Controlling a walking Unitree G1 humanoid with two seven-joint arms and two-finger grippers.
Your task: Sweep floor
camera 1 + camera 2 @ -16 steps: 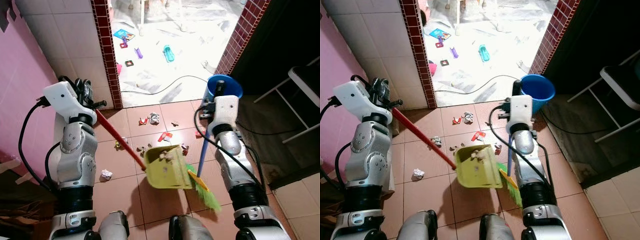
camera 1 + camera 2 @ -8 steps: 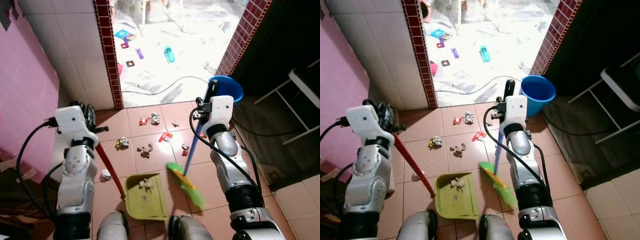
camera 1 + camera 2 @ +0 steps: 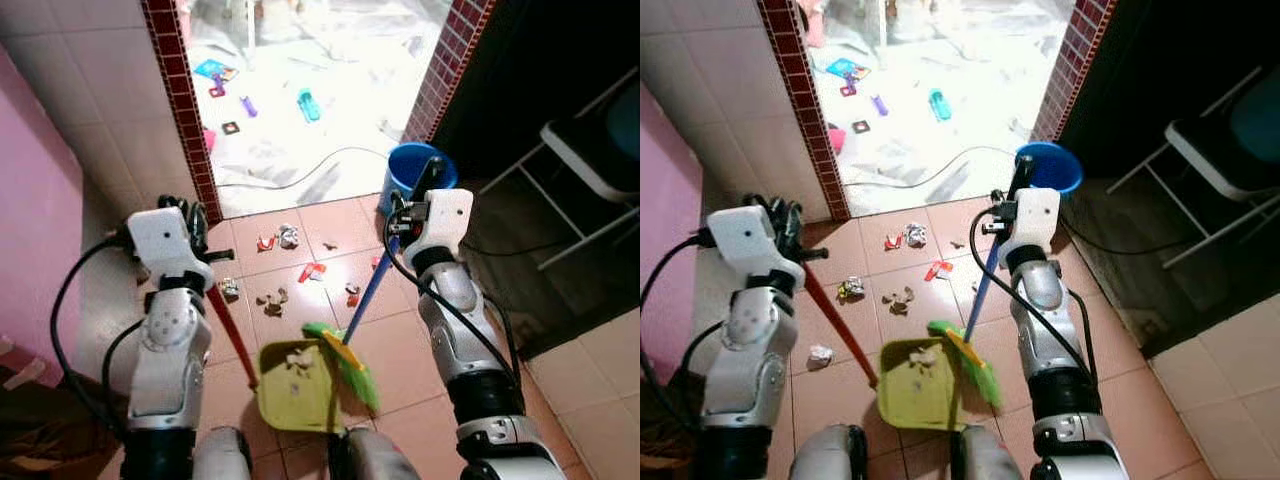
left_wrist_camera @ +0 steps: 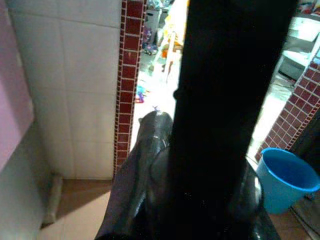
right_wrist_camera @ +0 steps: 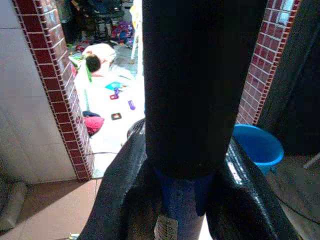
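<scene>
- The right claw (image 3: pixel 1018 192) is closed around the top of the blue broom handle (image 3: pixel 982 285); the right wrist view shows the handle (image 5: pixel 182 197) pinched between its black fingers (image 5: pixel 127 190).
- That handle slants down toward the robot to the green broom head (image 3: pixel 970 362), whose bristles lie at the right edge of the yellow-green dustpan (image 3: pixel 917 388).
- The left claw (image 3: pixel 195 222) is clamped on the red dustpan handle (image 3: pixel 231 335), which runs down to the pan on the terracotta floor tiles (image 3: pixel 400 350).
- A crumpled scrap (image 3: pixel 297 360) lies inside the pan.
- More litter is on the tiles beyond it: a brown scrap (image 3: pixel 267 300), red wrappers (image 3: pixel 310 271), a white wad (image 3: pixel 288 236), and a paper ball (image 3: pixel 819 354) to the left of the red handle.
- A blue bucket (image 3: pixel 405 168) stands by the red brick doorway edge (image 3: pixel 440 70), behind the right arm.
- A black cable (image 3: pixel 300 170) and small toys (image 3: pixel 307 103) lie on the bright floor past the doorway.
</scene>
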